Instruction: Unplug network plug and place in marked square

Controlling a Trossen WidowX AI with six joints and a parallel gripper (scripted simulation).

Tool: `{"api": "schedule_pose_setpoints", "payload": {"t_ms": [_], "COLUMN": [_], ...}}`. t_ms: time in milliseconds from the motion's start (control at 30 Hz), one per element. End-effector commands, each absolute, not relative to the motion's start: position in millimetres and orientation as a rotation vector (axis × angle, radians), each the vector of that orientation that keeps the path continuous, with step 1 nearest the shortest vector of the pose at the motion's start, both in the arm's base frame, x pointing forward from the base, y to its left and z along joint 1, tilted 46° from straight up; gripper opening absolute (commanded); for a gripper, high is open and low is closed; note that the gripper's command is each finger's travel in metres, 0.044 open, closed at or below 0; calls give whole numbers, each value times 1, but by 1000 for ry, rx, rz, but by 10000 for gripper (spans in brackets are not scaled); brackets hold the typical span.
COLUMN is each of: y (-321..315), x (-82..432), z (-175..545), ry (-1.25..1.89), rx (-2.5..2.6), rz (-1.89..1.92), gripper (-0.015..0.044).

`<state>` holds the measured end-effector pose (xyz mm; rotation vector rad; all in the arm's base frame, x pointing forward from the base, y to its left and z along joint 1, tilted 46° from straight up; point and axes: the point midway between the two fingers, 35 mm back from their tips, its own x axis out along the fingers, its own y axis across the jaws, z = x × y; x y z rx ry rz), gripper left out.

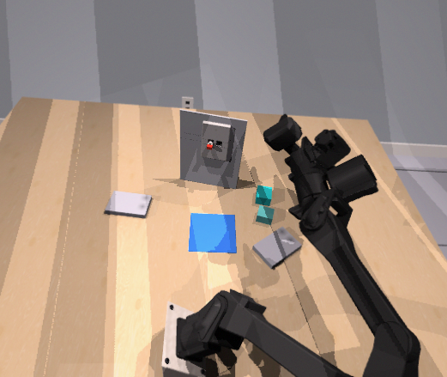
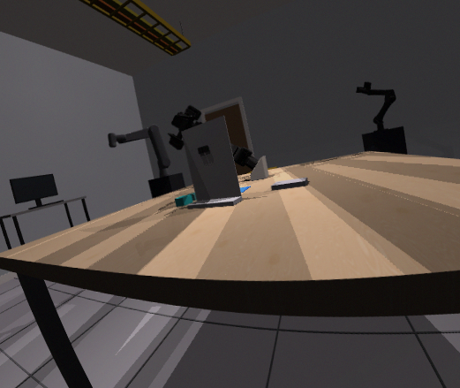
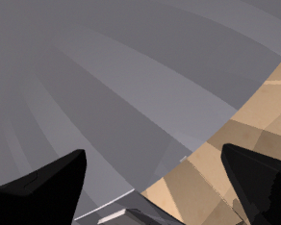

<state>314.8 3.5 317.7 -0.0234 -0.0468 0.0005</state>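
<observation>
The plug (image 1: 209, 145) shows as a small red and white piece in the left opening of the light grey socket block (image 1: 216, 130) on the upright grey panel (image 1: 190, 162) (image 2: 220, 163). Its tab is too small to make out. The marked blue square (image 1: 212, 233) (image 2: 245, 189) lies flat on the table in front of the panel. My gripper (image 1: 308, 135) (image 3: 156, 156) is open and empty, raised to the right of the panel in the top view. The wrist view shows the panel's top edge low between the fingers; the plug is not visible there.
Two teal blocks (image 1: 263, 195) (image 1: 265, 215) stand right of the blue square. A grey flat slab (image 1: 277, 248) lies near them, below my forearm. Another pale slab (image 1: 129, 203) (image 2: 290, 184) lies to the left. The socket block's right opening (image 1: 219, 143) looks empty.
</observation>
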Motion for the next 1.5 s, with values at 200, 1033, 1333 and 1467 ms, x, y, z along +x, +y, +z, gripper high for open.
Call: {"api": "schedule_pose_setpoints", "payload": {"t_ms": [200, 1033, 1333, 1467], "y": [6, 21, 26, 28], "x": [333, 375, 375, 373], "z": [298, 196, 160, 145], "ry": [-37, 8, 23, 30], "rx": [45, 353, 462, 510], "rz": [0, -12, -20, -24], "gripper": [216, 156, 156, 156]}}
